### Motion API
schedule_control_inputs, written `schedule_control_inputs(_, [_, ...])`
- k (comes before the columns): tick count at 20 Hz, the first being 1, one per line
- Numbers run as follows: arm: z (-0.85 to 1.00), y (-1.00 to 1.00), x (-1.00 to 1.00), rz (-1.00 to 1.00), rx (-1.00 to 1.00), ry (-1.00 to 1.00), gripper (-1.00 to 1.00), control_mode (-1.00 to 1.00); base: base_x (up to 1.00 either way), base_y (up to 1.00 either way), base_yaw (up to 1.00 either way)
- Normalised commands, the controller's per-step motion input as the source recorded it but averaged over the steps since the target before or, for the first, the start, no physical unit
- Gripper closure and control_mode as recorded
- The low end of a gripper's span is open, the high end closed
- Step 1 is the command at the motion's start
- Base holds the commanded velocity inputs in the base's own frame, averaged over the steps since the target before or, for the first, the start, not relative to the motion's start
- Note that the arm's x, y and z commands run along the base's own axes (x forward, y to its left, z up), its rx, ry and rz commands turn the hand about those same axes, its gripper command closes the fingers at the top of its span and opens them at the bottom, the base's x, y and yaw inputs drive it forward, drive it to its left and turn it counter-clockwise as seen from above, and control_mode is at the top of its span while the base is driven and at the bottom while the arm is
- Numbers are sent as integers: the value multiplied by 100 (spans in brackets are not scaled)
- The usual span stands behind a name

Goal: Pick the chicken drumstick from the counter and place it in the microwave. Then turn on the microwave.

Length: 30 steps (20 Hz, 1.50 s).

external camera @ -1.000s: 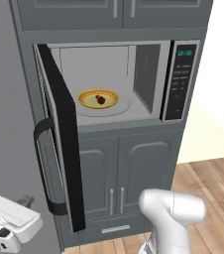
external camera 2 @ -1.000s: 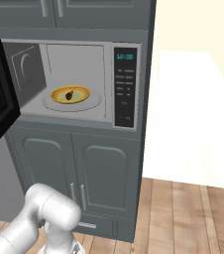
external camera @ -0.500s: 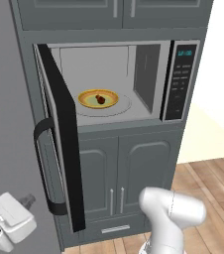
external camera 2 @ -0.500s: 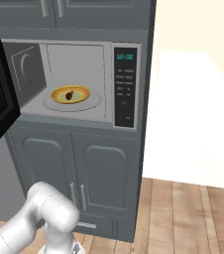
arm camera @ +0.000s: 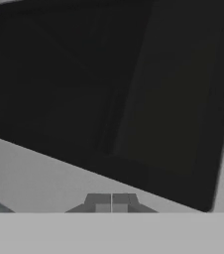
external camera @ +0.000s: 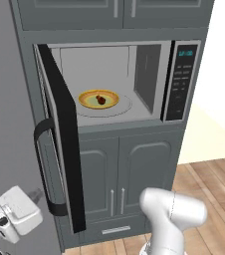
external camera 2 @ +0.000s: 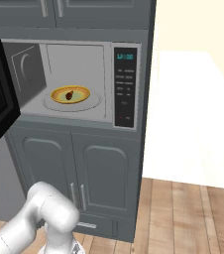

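So the chicken drumstick [external camera: 100,99] is sitting on the yellow plate [external camera: 90,104] in the middle of the microwave [external camera: 149,74] floor, nothing touching it. It looks small, light, a bit greasy; I'd pinch the thick meaty end. The gripper [arm camera: 112,202] has its fingers pressed together, holding nothing, facing the black window of the open door [external camera: 62,129]. Guessing the door needs closing next.

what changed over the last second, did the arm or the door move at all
The hand at the lower left of the left base view rose a little toward the open microwave door, staying shut and empty. The door stayed open, and the chicken drumstick stayed on the yellow plate inside the microwave.
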Motion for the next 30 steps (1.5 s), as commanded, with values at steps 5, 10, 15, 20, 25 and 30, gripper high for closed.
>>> schedule_control_inputs(5, [0, -27, 11, 5, 0, 0, 100, -100, 0, 0, 0])
schedule_control_inputs(10, [0, -31, 3, 19, 0, 0, 100, -100, 0, 0, 0])
schedule_control_inputs(15, [0, -34, 13, 24, 1, 0, 100, -100, 0, 0, 0])
schedule_control_inputs(20, [0, -32, 27, 21, 4, 0, 100, -100, 0, 0, 0])
schedule_control_inputs(25, [3, -36, 30, 18, 5, 0, 100, -100, 0, 0, 0])
schedule_control_inputs(30, [9, -34, 27, 14, 5, 0, 100, -100, 0, 0, 0])
